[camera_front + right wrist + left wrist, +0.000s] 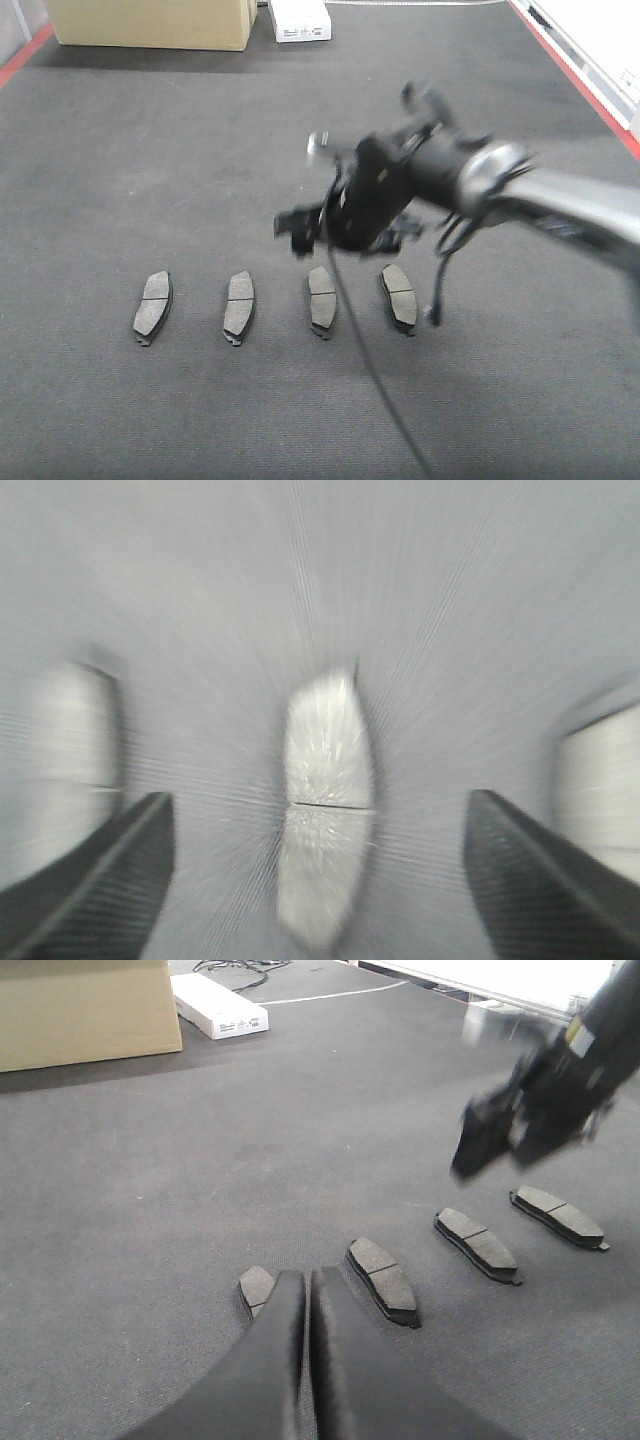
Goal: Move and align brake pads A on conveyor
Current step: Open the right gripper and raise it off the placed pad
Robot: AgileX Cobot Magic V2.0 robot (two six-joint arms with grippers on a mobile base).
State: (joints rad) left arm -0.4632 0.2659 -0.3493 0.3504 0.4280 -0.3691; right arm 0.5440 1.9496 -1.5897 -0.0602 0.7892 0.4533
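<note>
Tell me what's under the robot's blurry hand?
Under the right hand, which is open, lies one brake pad on the grey conveyor. Nothing hides it.

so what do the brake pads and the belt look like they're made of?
Brake pads: matte grey, speckled friction face, probably pressed composite, on a darker backing plate that may be metal. Conveyor: dark charcoal, fuzzy non-reflective weave, felt-like fabric by the look.

Factory line — red-framed conveyor [300, 120], cardboard box [150, 22].
</note>
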